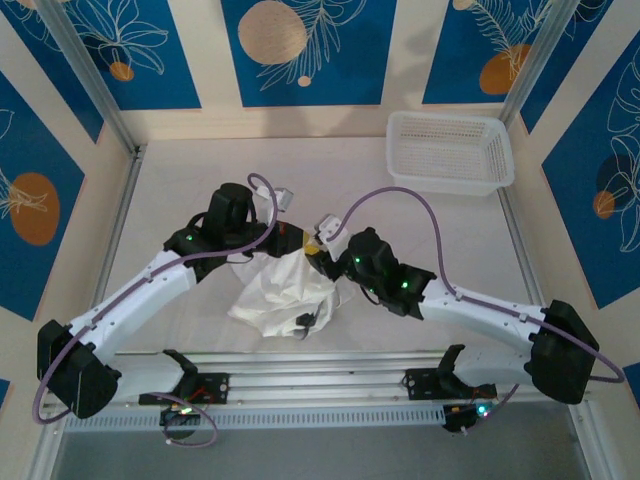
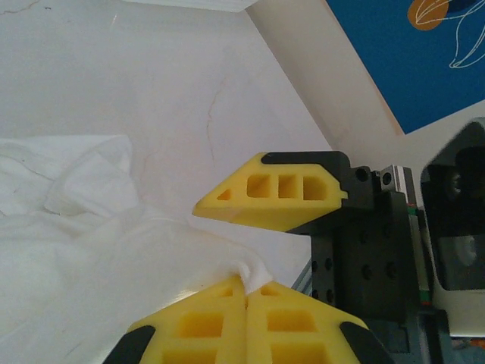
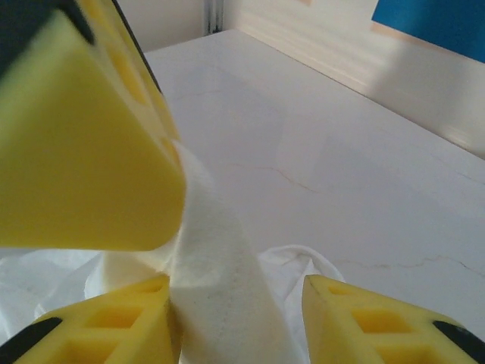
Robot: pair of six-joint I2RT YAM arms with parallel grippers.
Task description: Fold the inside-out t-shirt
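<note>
I have the left hand (image 2: 244,282) pressed together on a small tuft of the t-shirt (image 1: 280,295), pinched right at the fingertips; the rest of the garment lies as a crumpled heap on the tabletop (image 1: 200,180) in the near middle, between the two arms, with its upper part drawn up toward both hands. A small dark patch (image 1: 304,322) at the heap's near edge is probably the label, though it is too small for me to be sure. The right hand (image 3: 236,292) stands apart; a narrow band of cloth runs up through its gap and lies against one finger, while the other finger is clear of it, so nothing is clamped there. The basket (image 1: 450,150) sits well apart at the far right corner.

My worries from here: the left pinch is tiny and sits at the very tips, so any tug could let the cloth slip out and drop the heap; if I close the right hand now it may catch only that thin band, or a single layer, and pulling the hands apart would then twist the shirt rather than spread it; the two hands are almost touching, so a careless move risks knocking finger against finger; and the shirt is far too bunched to fold, so I judge it needs opening out flat first.
</note>
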